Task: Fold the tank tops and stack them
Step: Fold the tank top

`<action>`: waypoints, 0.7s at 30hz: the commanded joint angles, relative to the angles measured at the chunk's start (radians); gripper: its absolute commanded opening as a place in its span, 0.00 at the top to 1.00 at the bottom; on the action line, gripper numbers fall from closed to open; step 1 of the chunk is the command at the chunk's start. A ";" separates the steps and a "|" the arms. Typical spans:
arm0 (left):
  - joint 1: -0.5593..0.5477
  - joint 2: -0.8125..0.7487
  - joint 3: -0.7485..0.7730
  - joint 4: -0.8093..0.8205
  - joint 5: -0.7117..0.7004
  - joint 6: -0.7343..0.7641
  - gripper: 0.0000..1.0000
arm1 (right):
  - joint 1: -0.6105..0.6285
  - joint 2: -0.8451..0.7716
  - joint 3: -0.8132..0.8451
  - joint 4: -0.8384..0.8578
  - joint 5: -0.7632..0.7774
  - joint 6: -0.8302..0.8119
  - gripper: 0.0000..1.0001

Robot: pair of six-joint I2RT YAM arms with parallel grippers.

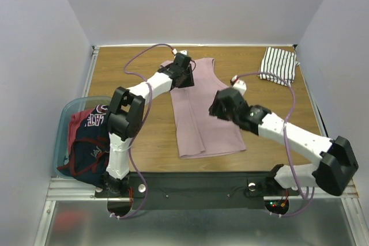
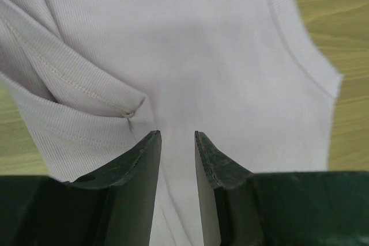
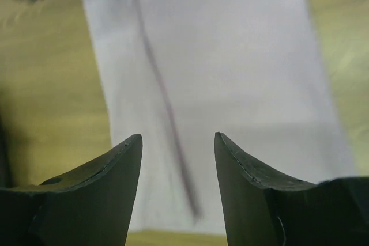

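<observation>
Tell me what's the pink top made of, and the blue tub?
The pink tank top looks like soft, matte ribbed knit: fine ribs and stitched seams show close up. The tub seems to be translucent blue plastic: its thin, smooth wall lets light through.

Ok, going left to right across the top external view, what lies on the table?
The light-blue tub holding dark tops → pink tank top, mid-table, its left side folded inward → striped tank top, folded, towards the far right corner.
</observation>
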 commanded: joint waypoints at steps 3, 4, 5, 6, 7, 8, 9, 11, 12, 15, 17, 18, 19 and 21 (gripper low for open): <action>-0.033 -0.202 -0.068 0.119 0.032 -0.066 0.59 | -0.344 0.156 0.199 0.006 -0.216 -0.266 0.41; -0.047 -0.214 -0.090 0.129 0.032 -0.079 0.59 | -0.389 0.188 0.225 0.006 -0.236 -0.284 0.42; -0.080 -0.237 -0.134 0.143 0.032 -0.098 0.60 | -0.454 0.258 0.274 0.007 -0.259 -0.307 0.43; -0.102 -0.247 -0.157 0.146 0.026 -0.111 0.63 | -0.479 0.289 0.296 0.010 -0.264 -0.315 0.43; -0.120 -0.257 -0.177 0.152 0.018 -0.120 0.64 | -0.507 0.324 0.315 0.015 -0.272 -0.324 0.43; -0.146 -0.265 -0.221 0.156 0.004 -0.129 0.65 | -0.544 0.381 0.336 0.017 -0.270 -0.339 0.44; -0.189 -0.285 -0.246 0.171 -0.005 -0.146 0.66 | -0.559 0.412 0.365 0.023 -0.267 -0.347 0.44; -0.235 -0.307 -0.297 0.192 -0.028 -0.177 0.66 | -0.604 0.459 0.388 0.041 -0.282 -0.372 0.45; -0.281 -0.325 -0.346 0.197 -0.039 -0.198 0.66 | -0.637 0.507 0.408 0.056 -0.299 -0.378 0.48; -0.341 -0.354 -0.435 0.218 -0.091 -0.232 0.66 | -0.671 0.576 0.434 0.084 -0.374 -0.395 0.50; -0.389 -0.369 -0.493 0.234 -0.109 -0.284 0.67 | -0.679 0.599 0.457 0.084 -0.356 -0.416 0.51; -0.401 -0.376 -0.546 0.243 -0.112 -0.299 0.67 | -0.679 0.607 0.460 0.086 -0.349 -0.421 0.51; -0.410 -0.377 -0.570 0.258 -0.112 -0.312 0.69 | -0.679 0.624 0.463 0.086 -0.344 -0.422 0.51; -0.436 -0.368 -0.611 0.269 -0.108 -0.335 0.71 | -0.679 0.641 0.468 0.089 -0.362 -0.422 0.51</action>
